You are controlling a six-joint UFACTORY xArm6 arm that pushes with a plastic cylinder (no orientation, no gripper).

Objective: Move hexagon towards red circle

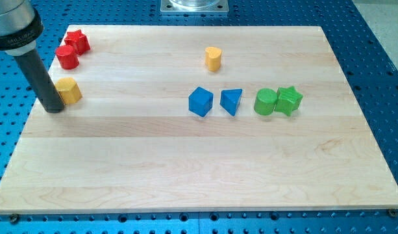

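With my tip [54,109] touching the left side of the yellow hexagon [69,90] at the tabletop [186,169] left edge, and no jaws fitted, the push toward the far red circle [67,57] appears underway, likely requiring repositioning to the hexagon's near side.

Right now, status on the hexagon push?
My tip touching yellow hexagon, on its left-bottom side in the view. Red circle just above hexagon, small gap. Nothing between them; red star behind circle.

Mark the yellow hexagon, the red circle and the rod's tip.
yellow hexagon block [70,90], camera view, top face
red circle block [67,56], camera view, top face
my tip [54,109], camera view, rod's lower end
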